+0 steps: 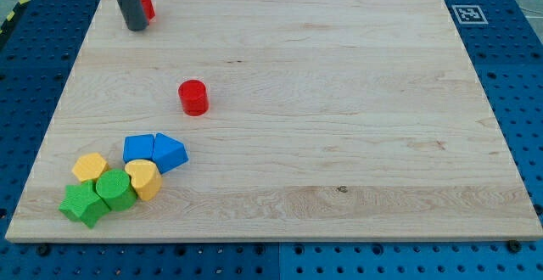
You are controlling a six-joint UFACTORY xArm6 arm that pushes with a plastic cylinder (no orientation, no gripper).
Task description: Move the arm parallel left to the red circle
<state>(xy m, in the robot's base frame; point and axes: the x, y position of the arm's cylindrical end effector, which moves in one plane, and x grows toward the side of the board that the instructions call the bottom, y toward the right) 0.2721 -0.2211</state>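
The red circle [193, 97] is a short red cylinder on the wooden board [339, 102], left of centre. My tip [136, 27] is the lower end of a dark grey rod at the view's top left. It stands up and to the left of the red circle, well apart from it. A second red block [147, 8] sits right behind the rod, partly hidden, so its shape cannot be made out.
A cluster lies at the bottom left: a blue block [139, 148] and a blue triangular block [170, 152], two yellow blocks [89, 167] [144, 178], two green blocks [114, 188] [82, 204]. A marker tag [467, 14] sits at the top right corner.
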